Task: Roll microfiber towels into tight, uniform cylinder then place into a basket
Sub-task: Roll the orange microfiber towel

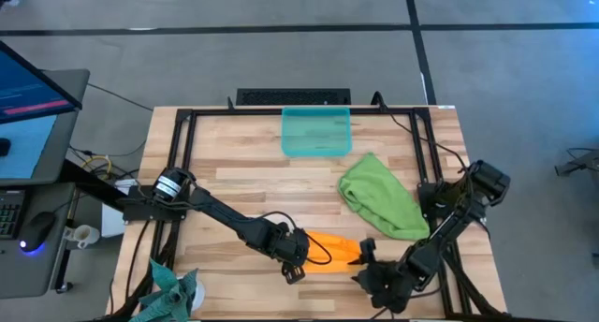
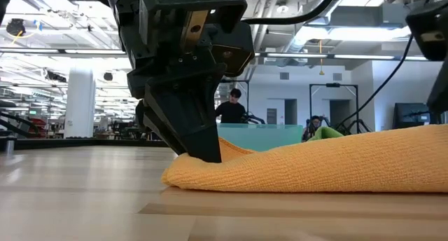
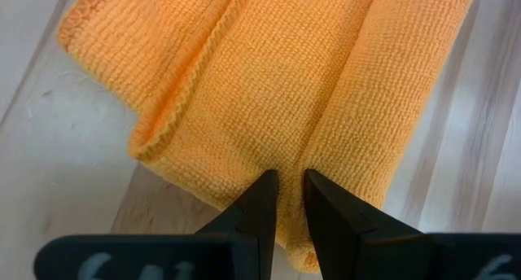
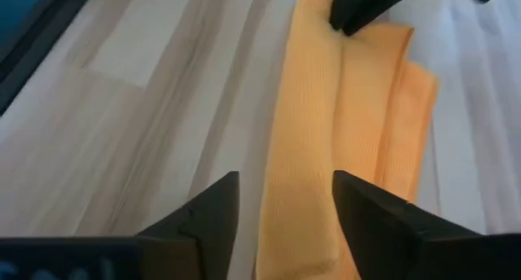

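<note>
1. The orange towel (image 1: 329, 248) lies folded into a long narrow band on the wooden table (image 1: 234, 172), near the front edge — about 6 o'clock from the table's centre in the high view.
2. The left gripper (image 1: 298, 263) sits at the band's left end. In the left wrist view its two dark fingers (image 3: 262, 200) are drawn close together and pinch a small ridge of orange fabric between their tips.
3. The low view shows that same gripper pressed down onto the towel's end, the cloth bunched up against it and resting on the tabletop.
4. The right gripper (image 1: 363, 256) is at the band's other end, roughly 3 o'clock from the left one. The right wrist view shows its fingers (image 4: 213, 207) spread wide — one on either side of the band, hovering above it with nothing between them in a grip.
5. The green towel (image 1: 379, 196) lies crumpled and unrolled on the right half of the table, about 1 o'clock from the orange one.
6. The basket (image 1: 316, 132) stands at the table's far edge, at 12 o'clock, just beyond the green towel and apart from it; I cannot see any towel inside it.
7. A dark teal cloth (image 1: 173, 289) hangs at the front left corner, around 8 o'clock.
8. In the low view a person (image 2: 231, 108) shows far behind the table.
</note>
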Available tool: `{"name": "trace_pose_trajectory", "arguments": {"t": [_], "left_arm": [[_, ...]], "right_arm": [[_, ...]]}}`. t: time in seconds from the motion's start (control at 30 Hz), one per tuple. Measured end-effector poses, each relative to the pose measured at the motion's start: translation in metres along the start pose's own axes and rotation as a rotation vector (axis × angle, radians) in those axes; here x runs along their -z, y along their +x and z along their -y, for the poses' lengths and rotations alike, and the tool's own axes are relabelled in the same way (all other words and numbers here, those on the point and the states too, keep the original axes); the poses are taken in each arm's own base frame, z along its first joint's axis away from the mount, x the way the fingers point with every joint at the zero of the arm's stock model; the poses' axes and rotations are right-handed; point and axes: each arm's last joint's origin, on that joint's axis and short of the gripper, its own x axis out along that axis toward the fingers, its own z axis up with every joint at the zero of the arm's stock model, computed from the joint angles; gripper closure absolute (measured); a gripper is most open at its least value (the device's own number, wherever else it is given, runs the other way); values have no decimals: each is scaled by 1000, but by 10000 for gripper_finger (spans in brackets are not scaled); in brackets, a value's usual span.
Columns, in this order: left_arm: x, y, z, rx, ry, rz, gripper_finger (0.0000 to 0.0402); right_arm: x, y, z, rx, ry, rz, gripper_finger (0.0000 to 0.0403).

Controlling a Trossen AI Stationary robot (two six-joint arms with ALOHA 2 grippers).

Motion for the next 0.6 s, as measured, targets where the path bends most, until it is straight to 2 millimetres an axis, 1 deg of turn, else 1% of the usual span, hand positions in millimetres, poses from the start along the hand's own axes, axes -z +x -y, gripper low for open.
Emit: {"name": "trace_pose_trajectory", "arguments": {"t": [0.07, 0.17, 0.33, 0.5, 0.6], "left_arm": [[0, 0, 0, 0, 0, 0, 341], [0, 0, 0, 0, 0, 0, 341], [0, 0, 0, 0, 0, 0, 341], [0, 0, 0, 0, 0, 0, 341], [0, 0, 0, 0, 0, -1, 341]], "right_arm": [[0, 1, 2, -11, 5, -10, 164], [1, 4, 5, 0, 11, -35, 163], [1, 7, 9, -47, 37, -73, 175], [2, 7, 9, -50, 33, -83, 187], [6, 15, 5, -52, 24, -105, 189]]}}
